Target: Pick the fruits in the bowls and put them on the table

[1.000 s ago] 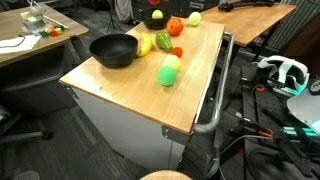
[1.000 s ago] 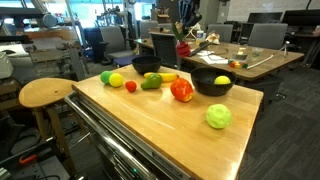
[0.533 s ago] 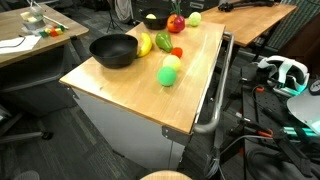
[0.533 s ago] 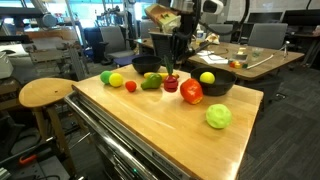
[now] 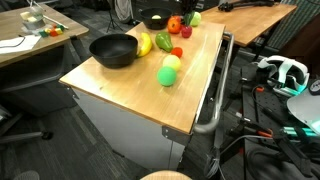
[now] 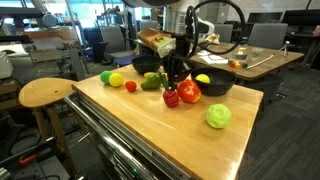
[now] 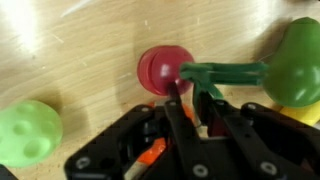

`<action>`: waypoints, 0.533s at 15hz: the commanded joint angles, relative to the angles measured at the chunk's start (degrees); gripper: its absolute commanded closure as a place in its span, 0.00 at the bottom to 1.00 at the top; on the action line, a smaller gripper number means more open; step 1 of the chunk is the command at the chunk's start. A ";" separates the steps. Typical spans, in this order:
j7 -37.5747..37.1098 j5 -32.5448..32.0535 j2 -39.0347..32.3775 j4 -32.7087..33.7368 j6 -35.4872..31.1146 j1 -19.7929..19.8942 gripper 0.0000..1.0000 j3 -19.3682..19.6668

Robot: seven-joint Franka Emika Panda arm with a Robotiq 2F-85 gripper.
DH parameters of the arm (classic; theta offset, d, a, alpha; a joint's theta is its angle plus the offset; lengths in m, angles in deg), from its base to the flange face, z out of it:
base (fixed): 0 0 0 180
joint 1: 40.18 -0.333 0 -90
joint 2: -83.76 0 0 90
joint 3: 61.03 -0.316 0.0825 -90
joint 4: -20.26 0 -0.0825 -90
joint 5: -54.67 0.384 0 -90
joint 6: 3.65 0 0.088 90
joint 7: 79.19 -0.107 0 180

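My gripper (image 7: 192,90) is narrow, opening and letting go of the green stem of the red fruit (image 7: 163,70), which looks set down on the bench (image 7: 80,40) at frame centre. If I open carelessly, it may roll into the larger red fruit (image 6: 189,92) just beside it. The stem could also snag a finger as I lift.

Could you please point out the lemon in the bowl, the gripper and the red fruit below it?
lemon (image 6: 204,78): exterior view, upper side.
gripper (image 7: 192,92): wrist view, between fingertips.
red fruit (image 7: 160,68): wrist view, rounded body.
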 commanded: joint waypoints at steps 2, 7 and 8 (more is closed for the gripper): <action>1.09 -4.02 6.95 -0.68 1.93 -2.65 0.38 0.03; -1.08 -3.95 6.32 13.29 8.86 -3.41 0.01 0.52; -1.75 -3.47 4.79 16.80 10.70 -3.02 0.00 1.00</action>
